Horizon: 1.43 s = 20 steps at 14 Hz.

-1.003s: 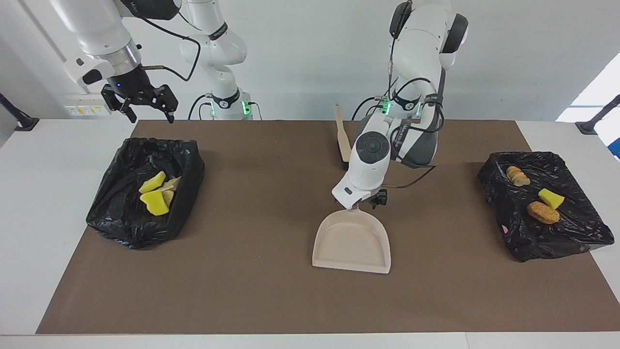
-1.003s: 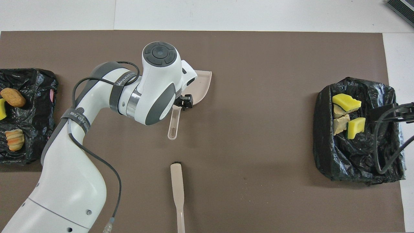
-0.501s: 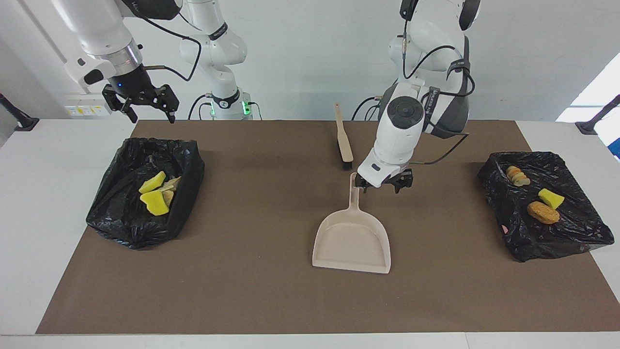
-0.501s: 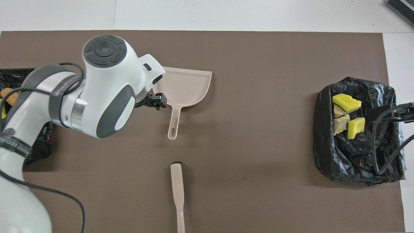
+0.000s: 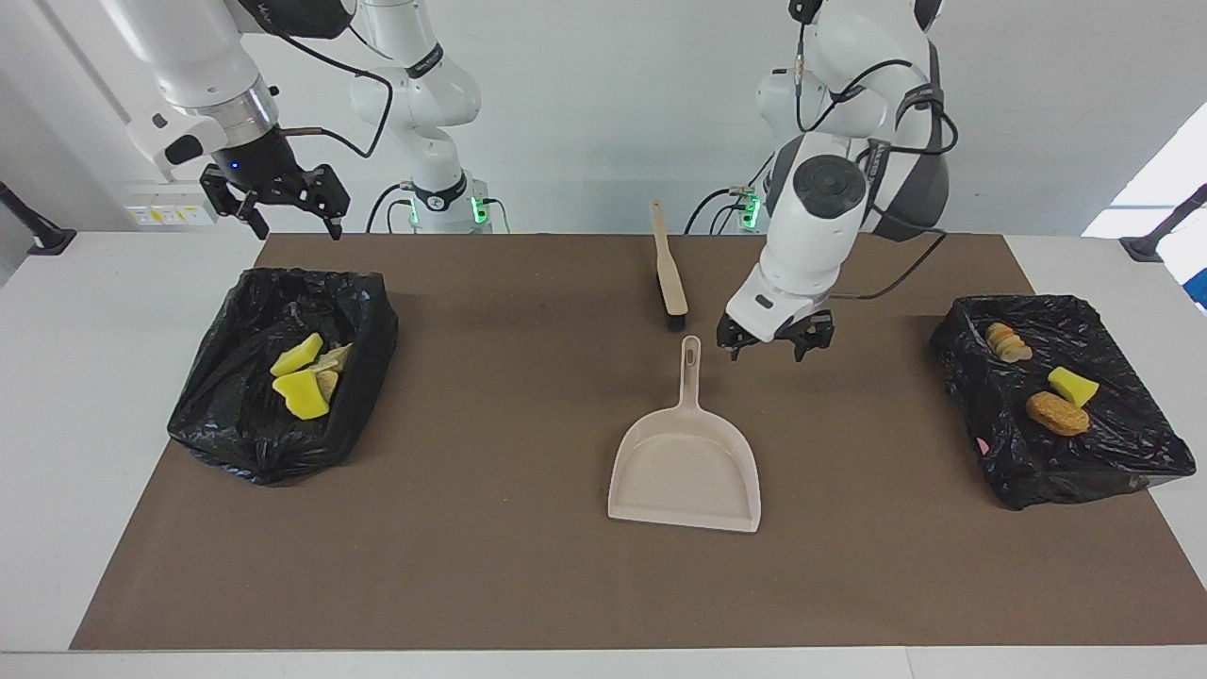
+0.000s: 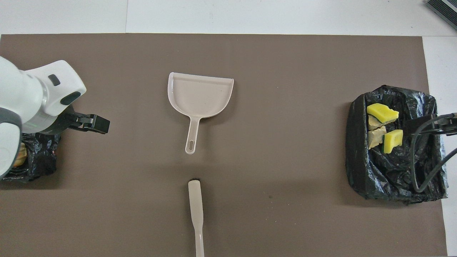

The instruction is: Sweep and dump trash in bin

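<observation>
**A:** Look at the middle of the facing view — the left gripper [image 5: 775, 344] hangs above the brown mat [image 5: 528, 575], just beside the dustpan's handle, fingers spread wide and nothing between them.

**B:** Agreed, and from overhead it shows at the left edge of the frame [image 6: 93, 123], next to one of the bins. The dustpan [image 5: 686, 467] lies flat on the mat, dead centre, handle toward the robots, pan bare inside.

**A:** And the brush [image 5: 668, 273]? Upper centre of the facing view, lying on the mat closer to the robots than the dustpan, apart from it.

**B:** Yes, overhead it's at the bottom centre [image 6: 196, 214]. Nobody has hold of it.

**A:** Right gripper [image 5: 288, 215] is up in the upper left of the facing view, raised over the black-lined bin [image 5: 226, 415] at the right arm's end. Jaws wide open, holding nothing.

**B:** The trash [image 5: 304, 377] in that bin: two yellow chunks with tan lumps tucked between them. Overhead they sit at the right of the frame [image 6: 383, 130].

**A:** The other black-lined bin [image 5: 1056, 471], at the right of the facing view, holds the rest: a ridged tan piece [image 5: 1007, 342], a yellow wedge [image 5: 1073, 386] and a round brown lump [image 5: 1057, 413] just beside the wedge.

**B:** Overhead, the left arm covers most of that bin.
</observation>
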Motion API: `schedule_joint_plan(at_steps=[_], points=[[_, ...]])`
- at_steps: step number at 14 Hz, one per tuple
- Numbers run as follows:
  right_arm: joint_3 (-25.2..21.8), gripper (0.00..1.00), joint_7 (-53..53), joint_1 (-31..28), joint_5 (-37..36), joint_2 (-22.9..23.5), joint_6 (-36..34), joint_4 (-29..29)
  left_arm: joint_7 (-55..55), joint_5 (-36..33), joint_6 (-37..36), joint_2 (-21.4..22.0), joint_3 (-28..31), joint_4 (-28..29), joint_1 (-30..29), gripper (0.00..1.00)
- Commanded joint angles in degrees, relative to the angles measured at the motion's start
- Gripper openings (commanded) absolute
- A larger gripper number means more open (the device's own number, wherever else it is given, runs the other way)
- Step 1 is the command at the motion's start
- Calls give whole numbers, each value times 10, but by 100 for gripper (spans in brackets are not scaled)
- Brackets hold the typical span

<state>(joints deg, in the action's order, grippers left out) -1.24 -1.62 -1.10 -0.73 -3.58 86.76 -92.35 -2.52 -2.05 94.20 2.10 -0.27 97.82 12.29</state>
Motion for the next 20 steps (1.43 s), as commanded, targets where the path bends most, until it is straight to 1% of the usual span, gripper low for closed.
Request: schedule_joint_plan(at_steps=[1, 3, 4, 5, 6, 7, 9, 13, 16, 20], points=[[2, 100, 10, -2, 10, 1, 5, 3, 16, -5, -31, 36, 2, 13, -22, 100], [2, 100, 10, -2, 11, 1, 5, 3, 35, -1, -54, 37, 5, -16, -33, 100], [2, 100, 10, -3, 11, 1, 5, 3, 37, 4, -79, 34, 5, -45, -34, 100], [2, 100, 10, -2, 11, 1, 5, 3, 44, 9, -101, 22, 9, -81, -34, 100], [2, 100, 10, -2, 10, 1, 5, 3, 60, 13, -120, 2, 12, -115, -34, 100], [2, 100, 10, -2, 11, 1, 5, 3, 69, 11, -137, -8, 13, -126, -35, 100], [2, 100, 10, -2, 11, 1, 5, 3, 71, 14, -144, -15, 27, -147, -35, 100], [2, 100, 10, -2, 10, 1, 5, 3, 70, 15, -152, -15, 40, -153, -35, 100], [2, 100, 10, -2, 10, 1, 5, 3, 70, 28, -142, -13, 42, -153, -55, 100], [2, 100, 10, -2, 11, 1, 5, 3, 70, 28, -129, -3, 41, -142, -56, 100]])
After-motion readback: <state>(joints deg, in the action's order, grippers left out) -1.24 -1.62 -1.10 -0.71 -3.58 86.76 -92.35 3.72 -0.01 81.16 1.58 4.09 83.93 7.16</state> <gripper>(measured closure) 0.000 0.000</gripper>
